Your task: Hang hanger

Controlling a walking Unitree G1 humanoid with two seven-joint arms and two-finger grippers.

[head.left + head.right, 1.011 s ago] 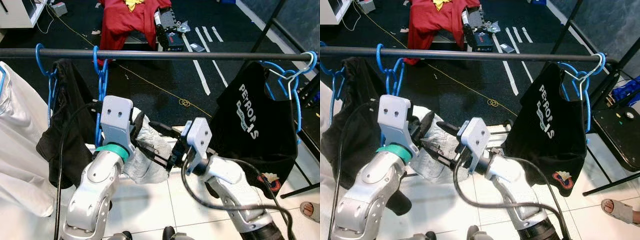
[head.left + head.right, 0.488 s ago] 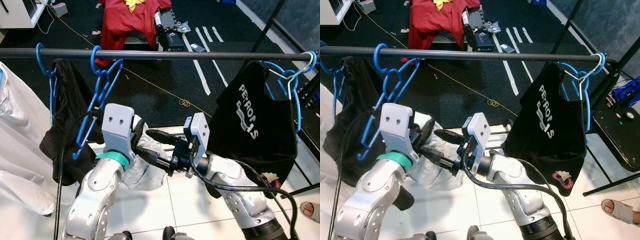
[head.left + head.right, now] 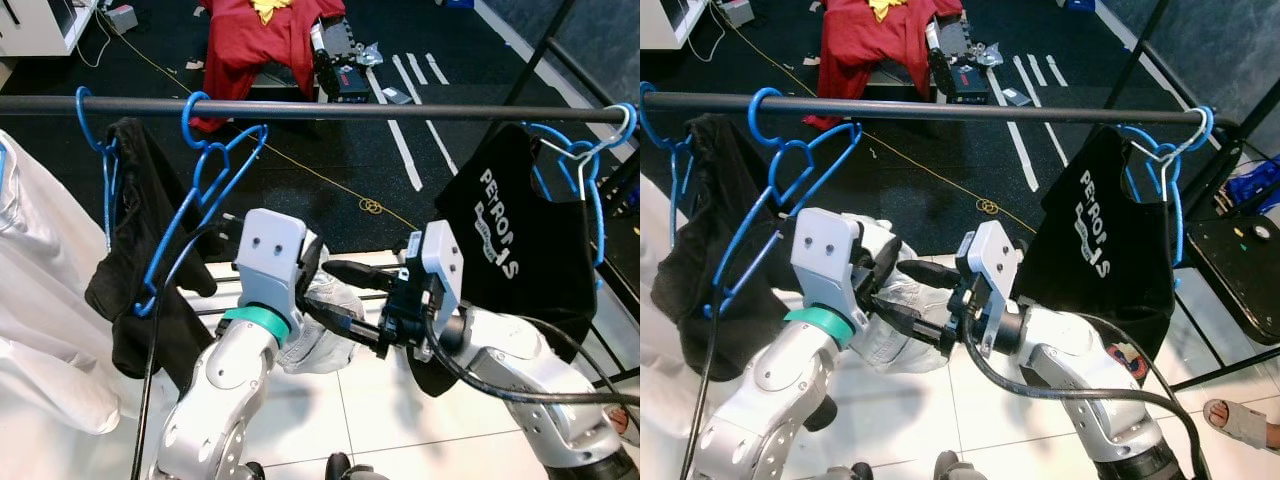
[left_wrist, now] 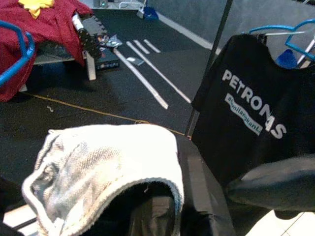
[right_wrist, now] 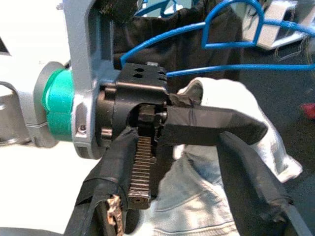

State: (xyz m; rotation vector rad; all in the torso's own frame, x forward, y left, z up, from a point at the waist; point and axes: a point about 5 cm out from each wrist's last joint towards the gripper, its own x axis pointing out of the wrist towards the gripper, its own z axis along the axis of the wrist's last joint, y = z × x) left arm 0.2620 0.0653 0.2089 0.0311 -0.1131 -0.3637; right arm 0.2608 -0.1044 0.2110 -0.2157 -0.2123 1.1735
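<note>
Nearest to me, my left gripper (image 3: pixel 345 318) and right gripper (image 3: pixel 368 300) meet at mid-frame, fingers pointing at each other and interleaved. The left gripper's fingers are clamped on a pale grey-white garment (image 3: pixel 322 335) that bunches around them. The right gripper's fingers (image 5: pixel 246 182) are spread wide, straddling the left gripper's finger and touching the cloth without gripping it.

Above and to the left, close behind the left gripper, the empty blue hanger (image 3: pixel 195 215) has its hook over the dark rail (image 3: pixel 300 109) and hangs tilted. Beside it hangs a black garment (image 3: pixel 150 250), farther right a black printed T-shirt (image 3: pixel 520 245). Beyond, red cloth (image 3: pixel 255 35) lies draped.
</note>
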